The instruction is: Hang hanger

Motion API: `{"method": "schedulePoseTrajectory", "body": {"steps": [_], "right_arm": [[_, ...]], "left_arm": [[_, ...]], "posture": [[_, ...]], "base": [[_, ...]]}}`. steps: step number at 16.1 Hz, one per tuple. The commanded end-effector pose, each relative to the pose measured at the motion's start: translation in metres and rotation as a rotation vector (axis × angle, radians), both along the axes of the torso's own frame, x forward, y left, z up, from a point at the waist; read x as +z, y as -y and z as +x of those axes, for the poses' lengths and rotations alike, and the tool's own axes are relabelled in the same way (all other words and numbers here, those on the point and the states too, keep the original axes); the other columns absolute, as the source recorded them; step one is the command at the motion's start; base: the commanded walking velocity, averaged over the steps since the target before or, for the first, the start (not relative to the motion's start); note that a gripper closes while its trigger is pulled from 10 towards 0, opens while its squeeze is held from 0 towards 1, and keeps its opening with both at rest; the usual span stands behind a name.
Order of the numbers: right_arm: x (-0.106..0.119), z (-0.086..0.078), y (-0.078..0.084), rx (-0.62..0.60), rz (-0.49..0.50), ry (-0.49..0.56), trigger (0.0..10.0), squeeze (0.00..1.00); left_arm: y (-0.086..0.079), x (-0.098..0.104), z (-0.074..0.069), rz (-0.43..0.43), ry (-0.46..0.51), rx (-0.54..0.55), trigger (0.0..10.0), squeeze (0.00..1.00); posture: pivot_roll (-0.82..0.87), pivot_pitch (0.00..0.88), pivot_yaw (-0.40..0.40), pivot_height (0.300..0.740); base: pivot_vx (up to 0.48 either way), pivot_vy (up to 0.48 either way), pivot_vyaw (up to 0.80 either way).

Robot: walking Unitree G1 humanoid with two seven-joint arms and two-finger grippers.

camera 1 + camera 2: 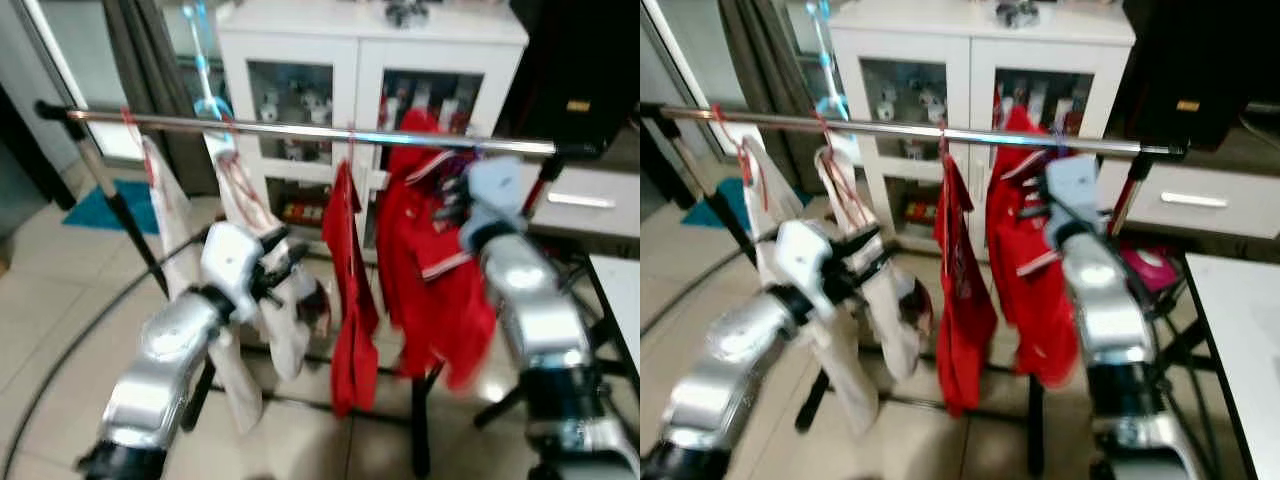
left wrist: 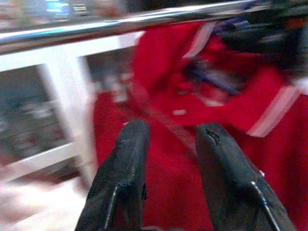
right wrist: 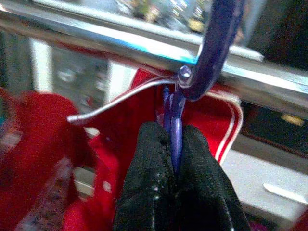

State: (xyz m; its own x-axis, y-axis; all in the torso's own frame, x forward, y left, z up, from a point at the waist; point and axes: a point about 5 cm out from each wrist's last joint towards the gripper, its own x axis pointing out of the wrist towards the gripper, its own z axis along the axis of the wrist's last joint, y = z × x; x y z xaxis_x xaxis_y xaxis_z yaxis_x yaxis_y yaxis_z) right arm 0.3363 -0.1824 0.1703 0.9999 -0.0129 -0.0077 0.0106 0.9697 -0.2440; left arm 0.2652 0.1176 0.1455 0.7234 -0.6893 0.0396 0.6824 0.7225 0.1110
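Note:
A steel clothes rail (image 1: 300, 130) runs across in front of me. My right gripper (image 3: 174, 139) is shut on the neck of a blue hanger (image 3: 211, 43), just below the rail (image 3: 96, 36). The hanger's hook rises across the rail. A red jacket with white trim (image 1: 430, 260) hangs from this hanger, under the right arm. Lower and to the left, my left gripper (image 2: 168, 132) is open with nothing between its fingers. It points toward the red clothing and sits near a white garment (image 1: 290, 320).
White garments on red hangers (image 1: 240, 190) and a thin red garment (image 1: 350, 290) hang on the rail. A white glass-door cabinet (image 1: 370, 40) stands behind it. The rack's black legs (image 1: 420, 420) cross the tiled floor. A white table edge (image 1: 620, 300) is at the right.

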Motion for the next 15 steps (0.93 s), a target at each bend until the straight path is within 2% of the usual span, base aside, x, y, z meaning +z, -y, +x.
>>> {"method": "schedulePoseTrajectory", "body": {"steps": [1,2,4,5,9,11,14,15], "right_arm": [[0.009,0.005,0.003,-0.029,0.001,0.027,10.0,0.0],[0.013,0.014,0.006,-0.048,0.016,0.019,10.0,0.0],[0.012,0.029,0.011,-0.065,0.021,-0.032,10.0,0.0],[0.014,0.039,0.011,-0.057,0.021,-0.052,10.0,0.0],[0.009,0.062,0.015,-0.041,0.007,-0.185,10.0,0.0],[0.0,0.065,0.016,-0.022,0.024,-0.266,10.0,0.0],[-0.013,0.063,0.019,-0.018,0.024,-0.333,10.0,0.0],[-0.013,0.062,0.02,-0.007,0.044,-0.305,10.0,0.76]], "left_arm": [[0.0,0.0,-0.002,0.022,-0.012,-0.033,10.0,0.0],[0.002,0.0,-0.006,0.045,-0.028,-0.103,10.0,0.0],[0.004,0.003,-0.008,0.052,-0.037,-0.169,10.0,0.0],[0.006,0.005,-0.008,0.053,-0.035,-0.186,10.0,0.0],[0.004,0.004,-0.014,0.072,-0.058,-0.215,10.0,0.0],[0.002,0.001,-0.018,0.085,-0.076,-0.22,10.0,0.0],[0.0,0.0,-0.02,0.088,-0.087,-0.216,10.0,0.0],[0.0,0.003,-0.018,0.07,-0.071,-0.199,10.0,0.0]], "posture": [[0.0,0.0,0.032,0.74],[0.0,0.0,0.034,0.74],[0.0,0.0,0.039,0.74],[0.0,0.0,0.041,0.74],[0.02,0.0,0.034,0.74],[0.03,0.0,0.032,0.74],[0.03,0.0,0.034,0.74],[0.03,0.0,0.035,0.74]], "base": [[0.0,0.0,0.0],[0.0,0.0,0.0],[0.0,0.0,0.0],[0.0,0.0,0.0],[0.0,0.0,0.0],[0.0,0.0,0.0],[0.0,0.0,0.0],[0.0,0.0,0.0]]}}
